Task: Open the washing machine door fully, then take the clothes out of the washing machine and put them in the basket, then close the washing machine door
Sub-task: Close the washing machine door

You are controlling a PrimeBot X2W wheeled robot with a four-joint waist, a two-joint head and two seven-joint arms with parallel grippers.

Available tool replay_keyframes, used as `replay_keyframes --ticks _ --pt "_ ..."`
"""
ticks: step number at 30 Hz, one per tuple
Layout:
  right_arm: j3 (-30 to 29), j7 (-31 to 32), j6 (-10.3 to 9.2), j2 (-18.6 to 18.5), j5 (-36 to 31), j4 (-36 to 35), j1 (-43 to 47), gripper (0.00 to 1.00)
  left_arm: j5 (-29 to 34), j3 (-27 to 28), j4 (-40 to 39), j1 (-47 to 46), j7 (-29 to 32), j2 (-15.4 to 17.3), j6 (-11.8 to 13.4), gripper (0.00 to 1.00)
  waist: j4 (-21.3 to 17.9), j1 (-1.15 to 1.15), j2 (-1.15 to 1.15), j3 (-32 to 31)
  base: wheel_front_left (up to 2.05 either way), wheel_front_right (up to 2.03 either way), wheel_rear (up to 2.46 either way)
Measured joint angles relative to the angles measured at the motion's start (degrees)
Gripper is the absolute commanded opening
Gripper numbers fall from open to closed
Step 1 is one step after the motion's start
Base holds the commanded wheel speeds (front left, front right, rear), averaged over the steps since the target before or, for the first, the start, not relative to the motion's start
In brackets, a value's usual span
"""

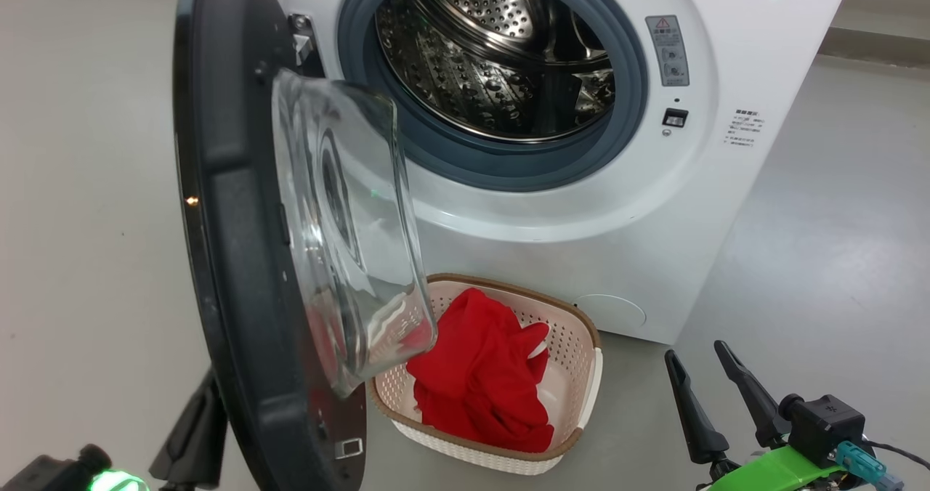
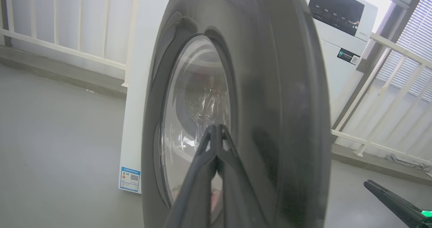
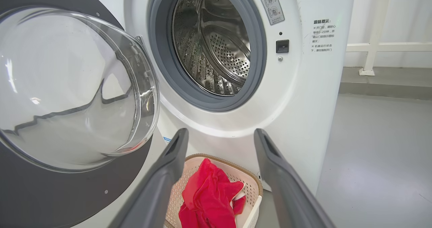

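Note:
The washing machine (image 1: pixel 581 208) stands with its steel drum (image 1: pixel 494 62) bare. The washing machine door (image 1: pixel 232 244) swings out to the left, its glass bowl facing the opening. On the floor below sits the basket (image 1: pixel 585 375), holding the red clothes (image 1: pixel 479 382) with a bit of white cloth among them. My left gripper (image 2: pixel 216 128) is shut on nothing, its tips at the door's outer face (image 2: pixel 270 103); I cannot tell if they touch. My right gripper (image 1: pixel 695 351) hangs open at the lower right, apart from the basket (image 3: pixel 251 182) and clothes (image 3: pixel 206 197).
Grey floor spreads on both sides of the machine. A white railing (image 2: pixel 67 49) on a low kerb runs behind it, also the railing (image 3: pixel 371 47) at the right. A blue sticker (image 2: pixel 130 179) marks the machine's side.

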Motion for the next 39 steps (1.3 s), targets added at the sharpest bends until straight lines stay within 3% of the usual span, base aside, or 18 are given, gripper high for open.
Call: replay_keyframes --ticks 9,20,27,39 --pt "-0.12 0.00 0.00 0.07 0.00 -0.09 -0.13 1.00 -0.36 -5.06 -1.51 -0.38 -0.25 3.21 0.05 0.00 -1.40 0.00 0.00 1.05 0.00 0.00 0.00" --pt "-0.26 0.00 0.00 0.13 0.01 -0.31 -0.42 1.00 -0.44 -14.62 -0.40 -7.33 -0.41 3.45 0.11 0.00 -4.17 0.00 0.00 2.39 0.00 0.00 0.00" --pt "-0.76 0.00 0.00 0.27 0.01 -0.88 -1.80 1.00 0.03 -18.71 3.38 -12.48 -0.42 2.31 0.09 0.00 -6.42 0.00 0.00 3.71 0.00 0.00 0.00" --pt "-1.80 0.00 0.00 0.38 0.09 -1.46 -5.06 1.00 0.80 -22.36 12.76 -26.59 -0.41 -3.25 0.08 0.00 -9.59 0.00 0.00 8.20 0.00 0.00 0.00"
